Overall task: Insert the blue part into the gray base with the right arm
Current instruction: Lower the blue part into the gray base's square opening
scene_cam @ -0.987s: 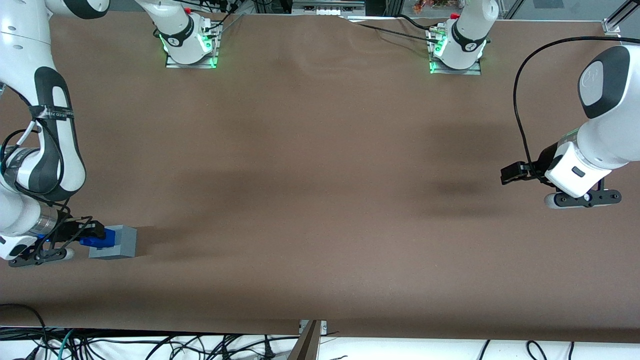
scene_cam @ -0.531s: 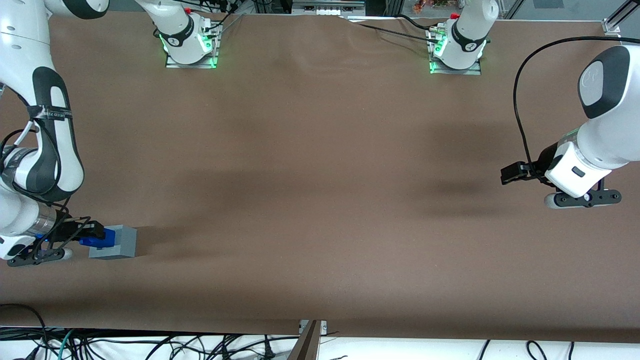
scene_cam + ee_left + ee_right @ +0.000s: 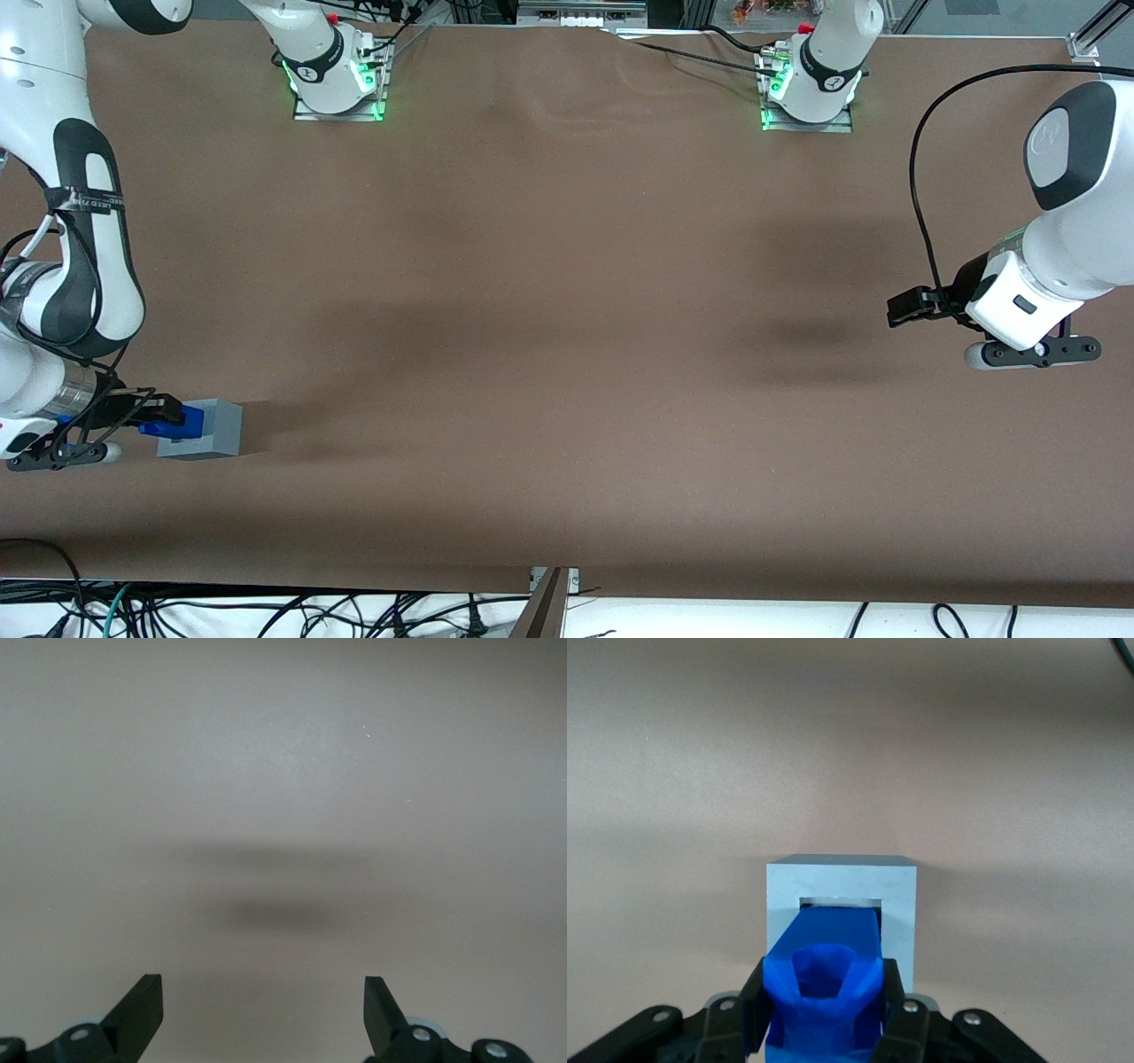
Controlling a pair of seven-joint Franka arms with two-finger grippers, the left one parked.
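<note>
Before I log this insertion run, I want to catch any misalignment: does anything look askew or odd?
Nothing stands out. The gripper, at the working arm's end of the table, is shut on the blue part, whose tip sits squarely in the gray base's recess. The base rests flat on the brown table.

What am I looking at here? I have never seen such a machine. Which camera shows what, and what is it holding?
These are two robot arms at a brown table. The wide picture looks at them from the front; the other two come from cameras on their wrists. The working right arm has a black pincer, shut on a blue part. It holds that part with its tip in the square opening of the gray base, which stands on the table at the working arm's end.
</note>
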